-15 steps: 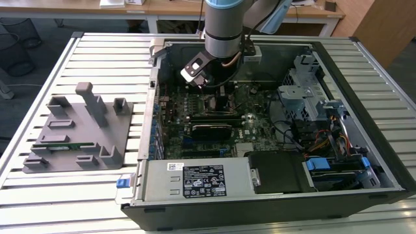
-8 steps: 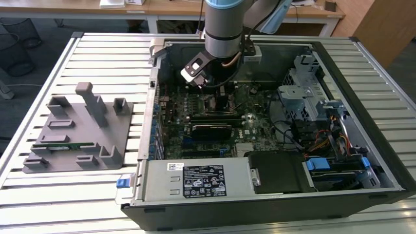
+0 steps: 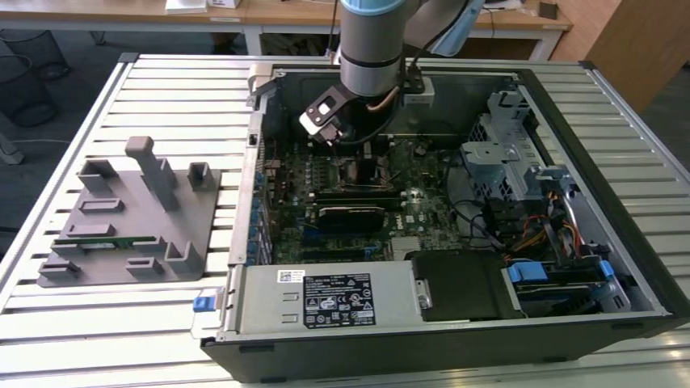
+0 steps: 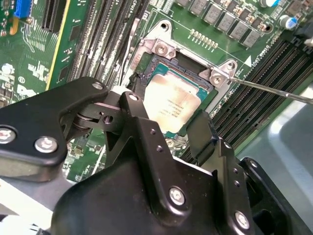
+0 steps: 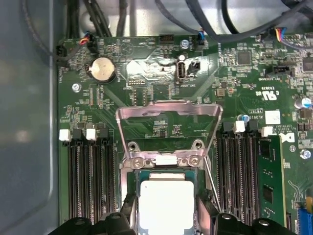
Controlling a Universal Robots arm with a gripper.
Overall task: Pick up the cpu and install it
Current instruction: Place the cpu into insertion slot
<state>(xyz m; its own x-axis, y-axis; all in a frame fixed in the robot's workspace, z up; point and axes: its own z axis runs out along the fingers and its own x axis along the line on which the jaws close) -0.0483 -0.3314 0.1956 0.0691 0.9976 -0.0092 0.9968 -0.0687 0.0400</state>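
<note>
Inside the open computer case (image 3: 250,202), the arm (image 3: 372,48) reaches down over the motherboard (image 3: 323,174), toward 12 o'clock of the case in the exterior view. That view hides the chip itself behind the wrist.

Both wrist views supply the detail. The end effector (image 4: 166,113) (image 5: 165,215) is open over the cpu (image 4: 171,100) (image 5: 166,203), its black fingers (image 4: 132,105) clear of two opposite edges, silver plate upward. The cpu sits at the socket (image 4: 146,61); whether it is fully seated cannot be told.

The first wrist view adds the load plate (image 5: 168,113) swung up and open beyond the socket, memory slots (image 5: 90,181) flanking it on both sides, and a coin cell battery (image 5: 102,68). The second wrist view adds the thin retention lever (image 4: 274,91), standing free beside the socket.

The exterior view gives the surroundings. At 9 o'clock from the case, on the slatted tabletop (image 3: 161,89), a grey plastic tray (image 3: 161,182) with upright blocks carries a green memory stick (image 3: 103,241). The power supply (image 3: 313,299) lies at 6 o'clock within the case.
</note>
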